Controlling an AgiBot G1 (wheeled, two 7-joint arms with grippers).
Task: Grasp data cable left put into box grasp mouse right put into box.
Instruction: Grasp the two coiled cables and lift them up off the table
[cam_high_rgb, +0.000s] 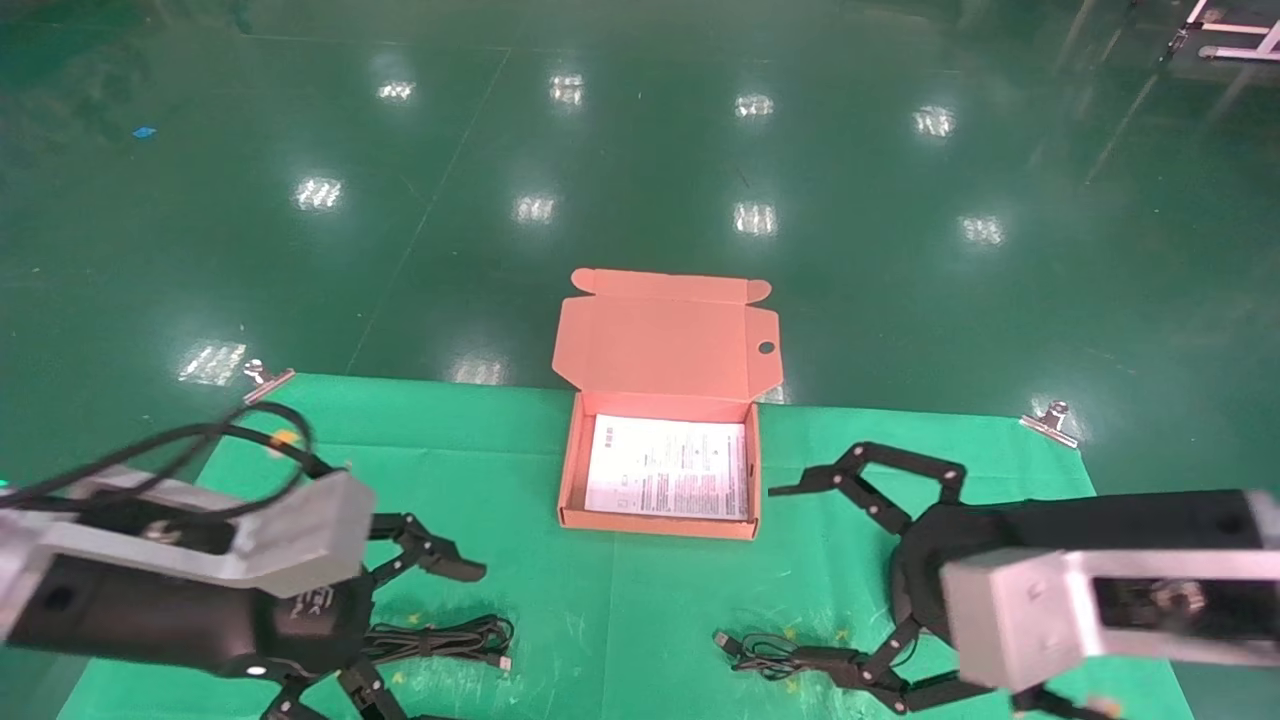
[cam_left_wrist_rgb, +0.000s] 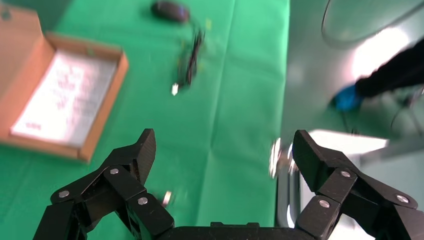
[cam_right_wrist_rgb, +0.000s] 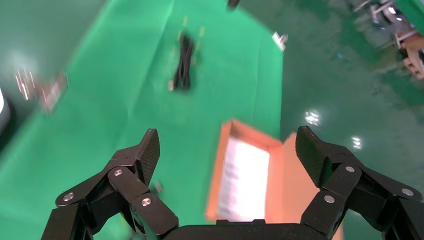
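My black left gripper (cam_high_rgb: 420, 610) gapes over the coiled thin black data cable (cam_high_rgb: 445, 638); my right gripper (cam_high_rgb: 850, 585), also spread, hangs above the mouse's cord beside the shallow orange-pink cardboard box (cam_high_rgb: 570, 470).

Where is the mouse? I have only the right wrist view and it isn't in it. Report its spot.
Observer: The mouse lies on the green cloth at the robot's right, near the front edge. Its cord is bunched beside it, close by the open right claw.
Operator: Now give me the left claw.
Observer: The left claw is open, over the cloth's front left corner, right by the data cable.
Operator: Check the box lid.
Observer: The lid of the box stands open at the far side, with a small round hole near its right edge.
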